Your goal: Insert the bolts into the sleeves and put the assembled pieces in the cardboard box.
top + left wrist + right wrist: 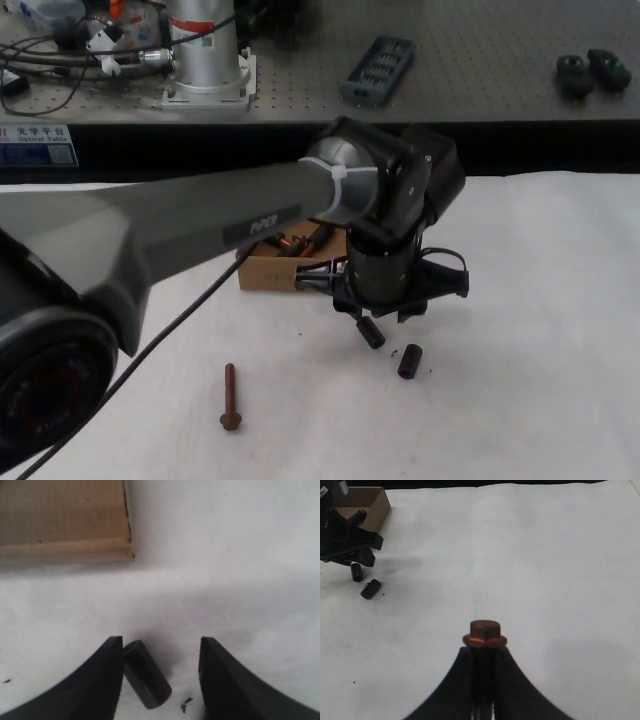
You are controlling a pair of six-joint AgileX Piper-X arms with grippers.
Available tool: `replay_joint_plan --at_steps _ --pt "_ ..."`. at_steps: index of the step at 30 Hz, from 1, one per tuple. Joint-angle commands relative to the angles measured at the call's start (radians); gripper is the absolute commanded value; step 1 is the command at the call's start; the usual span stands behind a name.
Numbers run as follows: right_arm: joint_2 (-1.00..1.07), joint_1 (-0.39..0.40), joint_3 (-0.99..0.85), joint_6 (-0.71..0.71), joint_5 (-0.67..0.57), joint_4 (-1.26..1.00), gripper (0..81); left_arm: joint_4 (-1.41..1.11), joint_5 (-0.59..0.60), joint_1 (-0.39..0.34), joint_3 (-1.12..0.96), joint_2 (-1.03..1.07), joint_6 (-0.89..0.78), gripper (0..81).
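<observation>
Two hands, two jobs. We see the left hand [161, 647] wide open and low over the table [240, 580], gripping nothing. A sleeve [146, 680] lies on the table below its fingers, clear of both. We judge the hand is set there to close on that sleeve.

The right hand [483, 652] is clamped on a bolt [484, 632], with the shank between the fingers and the flanged head poking past the tips. It sits well apart from the left hand across the table. We reckon it holds the bolt ready to meet the sleeve once that is picked up.

A second sleeve [410, 361] lies just beside the first. A loose bolt [231, 397] lies flat on the table, well apart from both sleeves, likely the partner for the spare sleeve. The cardboard box [265, 272] sits just behind the left hand, near enough for an easy drop-off. We judge this pair is not yet joined.
</observation>
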Motion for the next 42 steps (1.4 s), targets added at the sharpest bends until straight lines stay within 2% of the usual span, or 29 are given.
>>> replay_joint_plan --at_steps 1,11,36,38,42 --pt "-0.007 -0.004 -0.003 0.002 0.007 0.003 2.2 0.045 -0.068 -0.003 -0.017 0.003 -0.026 34.8" --pt "-0.007 -0.004 -0.003 0.002 0.007 0.003 2.2 0.079 -0.092 -0.003 -0.015 0.012 -0.070 34.8" --pt "-0.007 -0.004 -0.003 0.002 0.007 0.006 2.2 0.072 -0.038 -0.003 -0.014 0.046 -0.113 34.5" --pt "-0.007 -0.004 -0.003 0.002 0.007 0.006 2.2 0.073 -0.029 -0.003 -0.014 0.046 -0.113 30.2" --pt "-0.007 -0.004 -0.003 0.002 0.007 0.006 2.2 0.073 0.053 -0.003 -0.014 0.046 -0.113 12.4"
